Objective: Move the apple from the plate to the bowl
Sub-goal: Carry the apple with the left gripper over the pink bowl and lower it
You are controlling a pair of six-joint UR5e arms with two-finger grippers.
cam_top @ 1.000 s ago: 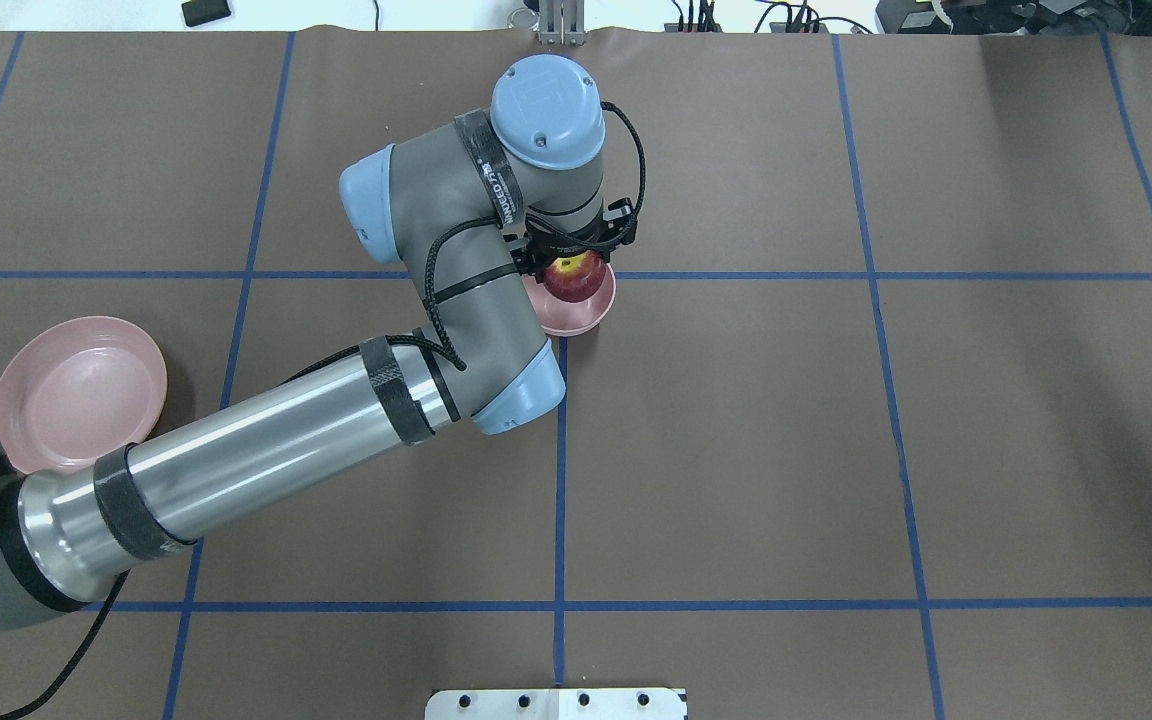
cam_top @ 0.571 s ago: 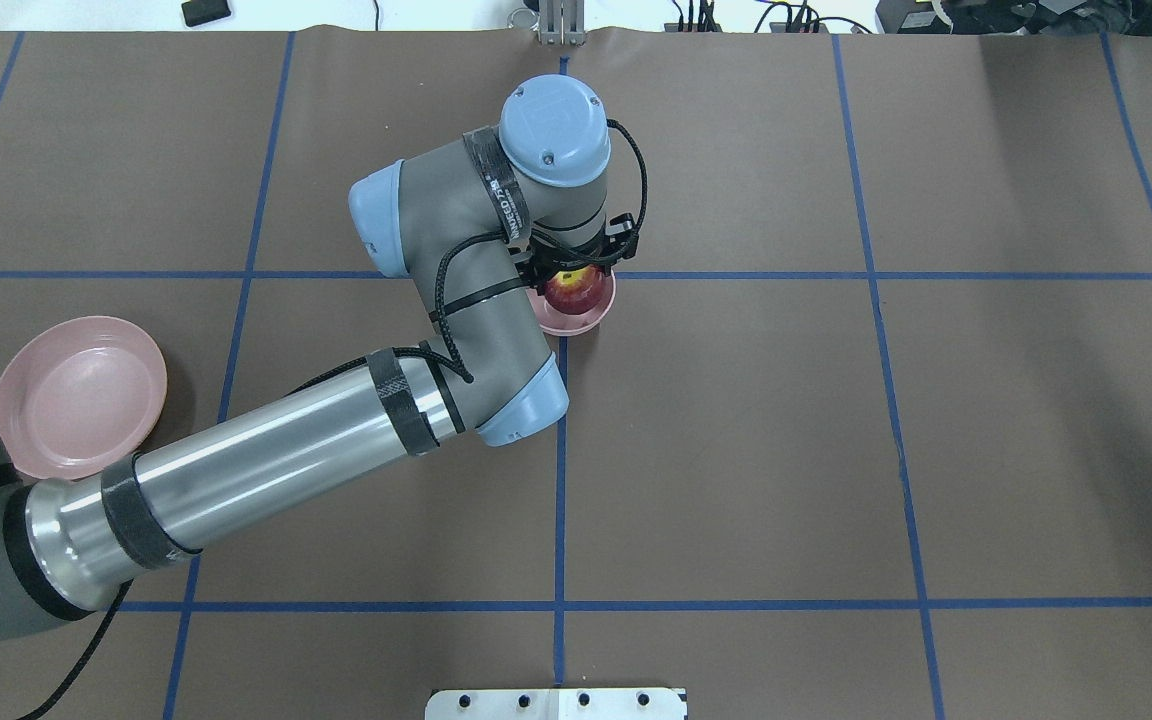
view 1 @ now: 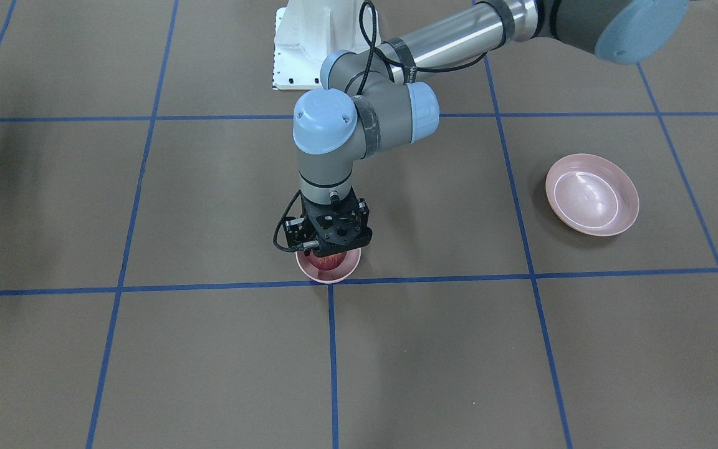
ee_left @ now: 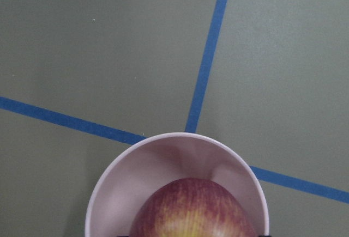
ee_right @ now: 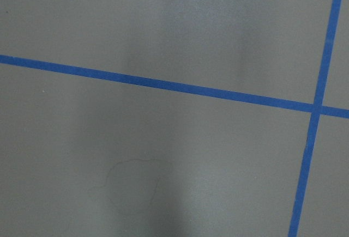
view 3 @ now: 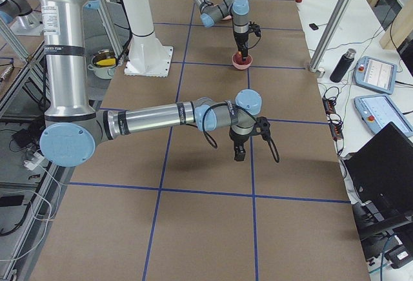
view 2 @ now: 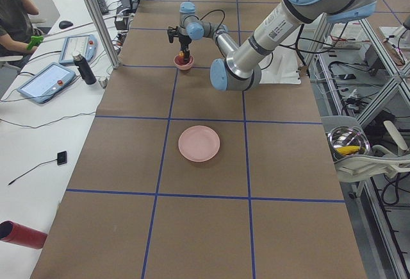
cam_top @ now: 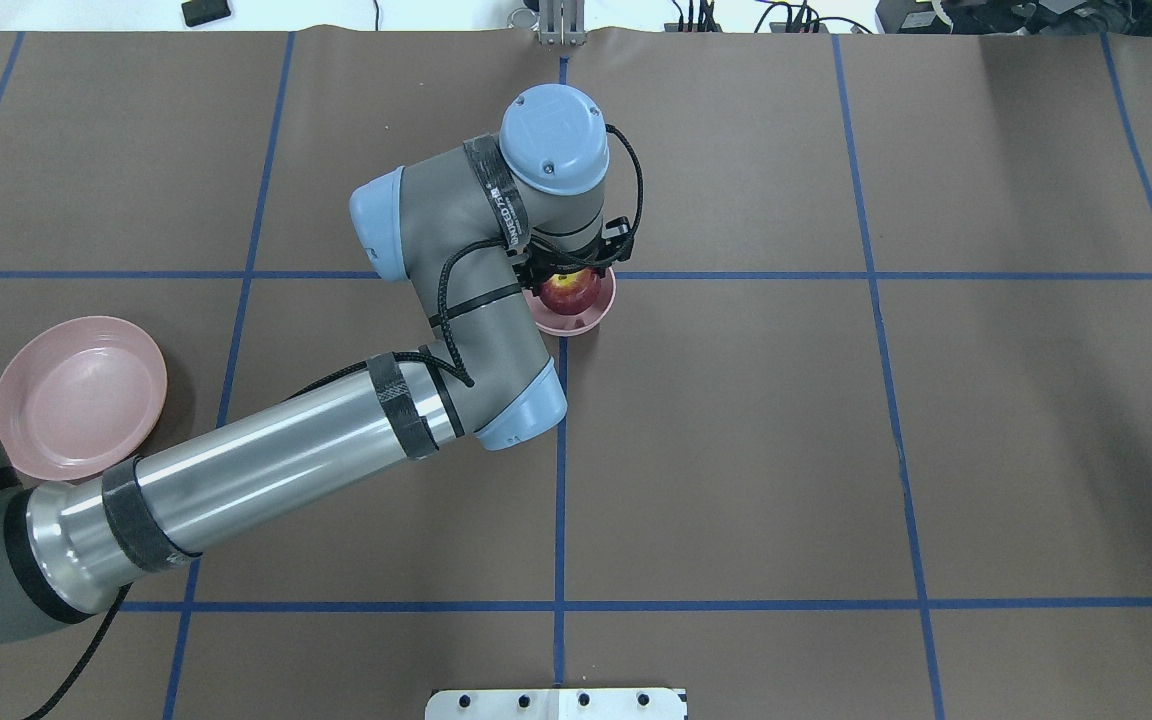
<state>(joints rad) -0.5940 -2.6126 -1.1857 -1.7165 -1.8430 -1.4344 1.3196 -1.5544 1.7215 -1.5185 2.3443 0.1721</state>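
Left hand point(view 1: 329, 251) points straight down over the bowl point(cam_top: 596, 312) and, as far as I can see, is clamped on the apple point(cam_top: 569, 293). The apple sits low inside the bowl. Judgement: it grips from the top because the bowl is barely wider than the fruit, and this keeps the hand off the wall. The plate point(cam_top: 76, 395) is bare, well apart on the counter point(cam_top: 736, 450). Right hand point(view 3: 239, 156) hangs aside, out of the way; cannot tell if its fingers are apart or together.

Apple's yellow stem patch faces up, so the stem axis is roughly vertical. Nearly round, no marked long axis.
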